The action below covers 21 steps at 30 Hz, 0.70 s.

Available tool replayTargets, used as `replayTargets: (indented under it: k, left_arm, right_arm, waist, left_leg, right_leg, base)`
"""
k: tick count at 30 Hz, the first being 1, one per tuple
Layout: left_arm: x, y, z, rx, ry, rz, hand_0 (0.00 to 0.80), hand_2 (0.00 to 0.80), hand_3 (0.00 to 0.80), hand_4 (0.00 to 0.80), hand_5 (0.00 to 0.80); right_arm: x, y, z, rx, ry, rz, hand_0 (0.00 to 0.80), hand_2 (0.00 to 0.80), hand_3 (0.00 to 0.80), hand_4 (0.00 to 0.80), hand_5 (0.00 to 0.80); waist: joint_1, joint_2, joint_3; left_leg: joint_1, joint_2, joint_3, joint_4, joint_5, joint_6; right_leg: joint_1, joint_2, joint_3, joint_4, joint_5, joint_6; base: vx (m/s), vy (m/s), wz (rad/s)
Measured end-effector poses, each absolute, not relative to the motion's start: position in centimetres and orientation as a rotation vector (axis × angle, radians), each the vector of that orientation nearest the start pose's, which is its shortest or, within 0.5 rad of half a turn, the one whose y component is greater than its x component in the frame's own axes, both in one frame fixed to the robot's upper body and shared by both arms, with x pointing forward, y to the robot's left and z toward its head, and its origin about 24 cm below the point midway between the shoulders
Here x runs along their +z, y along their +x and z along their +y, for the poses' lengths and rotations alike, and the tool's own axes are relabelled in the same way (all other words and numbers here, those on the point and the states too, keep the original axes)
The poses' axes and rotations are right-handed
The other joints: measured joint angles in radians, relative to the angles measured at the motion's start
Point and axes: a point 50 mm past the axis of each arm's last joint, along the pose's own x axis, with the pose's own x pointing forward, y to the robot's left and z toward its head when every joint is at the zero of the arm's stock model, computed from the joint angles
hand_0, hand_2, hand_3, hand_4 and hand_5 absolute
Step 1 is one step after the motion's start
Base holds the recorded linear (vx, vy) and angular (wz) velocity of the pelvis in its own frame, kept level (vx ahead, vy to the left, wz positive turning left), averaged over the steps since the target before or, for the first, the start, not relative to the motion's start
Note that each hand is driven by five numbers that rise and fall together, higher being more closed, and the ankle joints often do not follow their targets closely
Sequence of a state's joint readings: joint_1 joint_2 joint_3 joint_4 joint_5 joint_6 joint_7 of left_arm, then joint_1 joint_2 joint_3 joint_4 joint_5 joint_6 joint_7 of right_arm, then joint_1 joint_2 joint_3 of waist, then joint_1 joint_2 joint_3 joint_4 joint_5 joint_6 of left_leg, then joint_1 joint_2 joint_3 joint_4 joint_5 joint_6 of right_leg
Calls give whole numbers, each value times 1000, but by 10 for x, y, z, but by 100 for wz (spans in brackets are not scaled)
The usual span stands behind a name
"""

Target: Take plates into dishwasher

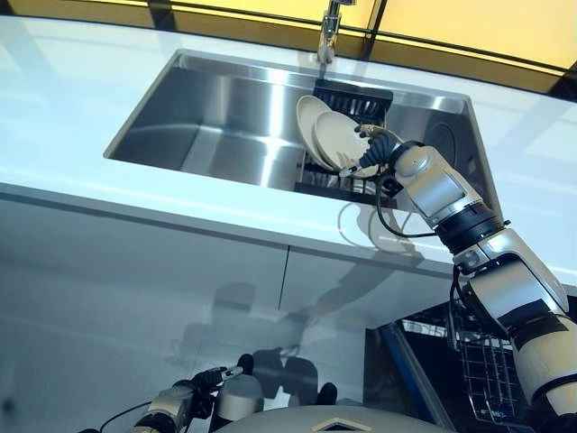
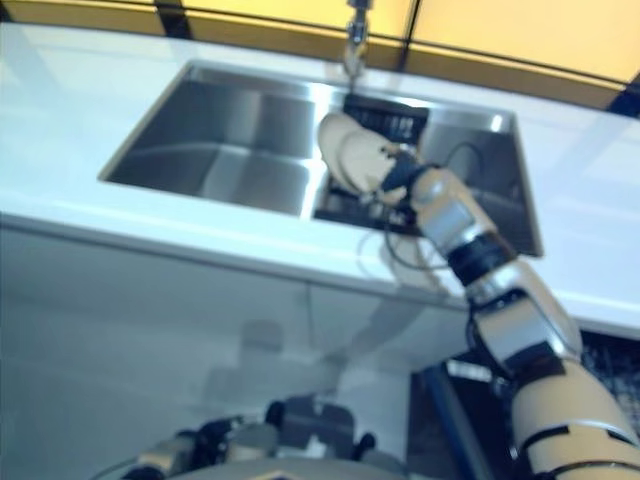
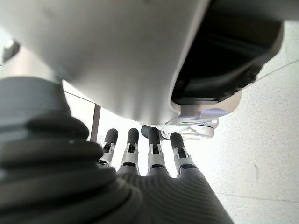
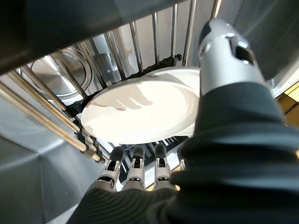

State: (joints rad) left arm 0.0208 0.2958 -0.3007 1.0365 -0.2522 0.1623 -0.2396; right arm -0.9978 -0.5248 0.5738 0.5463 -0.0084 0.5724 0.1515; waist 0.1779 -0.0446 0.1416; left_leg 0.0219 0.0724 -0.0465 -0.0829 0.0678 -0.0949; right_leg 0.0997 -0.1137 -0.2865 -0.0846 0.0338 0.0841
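**Right hand open at the plates in the sink rack**

Two white plates (image 1: 329,135) stand on edge, leaning, in a dark dish rack (image 1: 347,104) set in the right part of the steel sink (image 1: 216,122), just below the tap (image 1: 329,32) at the sink's far rim. The right hand (image 1: 377,152) reaches over the white counter (image 1: 72,99) into the rack. Its fingers (image 4: 135,165) are extended just under the nearer plate's rim and the thumb (image 4: 219,51) is raised beside it; nothing is clasped. The left hand (image 3: 140,158) hangs low, in front of the counter's near edge, its fingers straight and holding nothing. A wire basket (image 1: 487,379) shows below the counter at the right.
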Motion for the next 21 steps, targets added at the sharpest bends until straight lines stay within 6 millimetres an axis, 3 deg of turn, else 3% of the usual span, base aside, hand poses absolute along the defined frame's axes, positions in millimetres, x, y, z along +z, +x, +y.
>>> replayTargets:
  k: [21]
  left_arm:
    - [-151,115,219,-172,58,1209,0,0,0,0,0]
  right_arm:
    - [165,395,-150,180,-984,266,0,0,0,0,0]
  waist:
    - [9,-12,62]
  left_leg:
    - [-20,-3,-16,4,3,-1]
  right_leg:
    - [-8,1,-1,0,-1,1]
  base:
    - [-13,0,2]
